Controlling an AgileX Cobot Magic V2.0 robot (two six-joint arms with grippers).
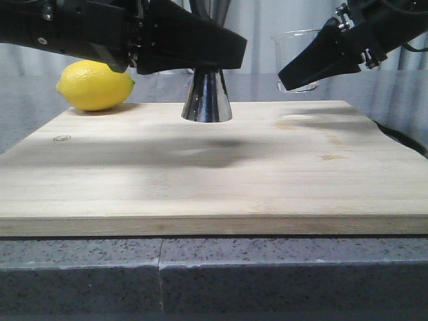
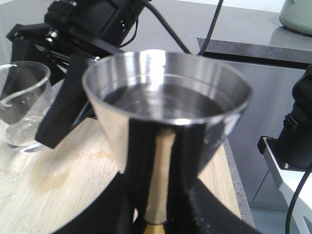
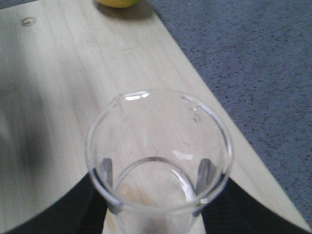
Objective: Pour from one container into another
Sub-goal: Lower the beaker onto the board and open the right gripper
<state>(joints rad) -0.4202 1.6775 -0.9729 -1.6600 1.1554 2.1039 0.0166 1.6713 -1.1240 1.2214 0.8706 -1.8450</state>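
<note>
The steel jigger (image 1: 207, 100) is held upright above the wooden board (image 1: 214, 174), toward its far edge. My left gripper (image 1: 207, 67) is shut on its waist. In the left wrist view the jigger (image 2: 165, 97) fills the frame, with clear liquid in its upper cup and the left gripper (image 2: 163, 209) closed round the gold band. The clear glass beaker (image 1: 297, 57) is upright at the back right, with my right gripper (image 1: 297, 75) shut on it. From above, the beaker (image 3: 158, 146) looks empty inside the right gripper (image 3: 156, 170). The beaker (image 2: 22, 102) is apart from the jigger.
A yellow lemon (image 1: 95, 85) lies at the board's far left corner, close behind my left arm. The board rests on a grey speckled counter (image 1: 214, 267). A dark shadow and faint wet marks lie on the board's middle.
</note>
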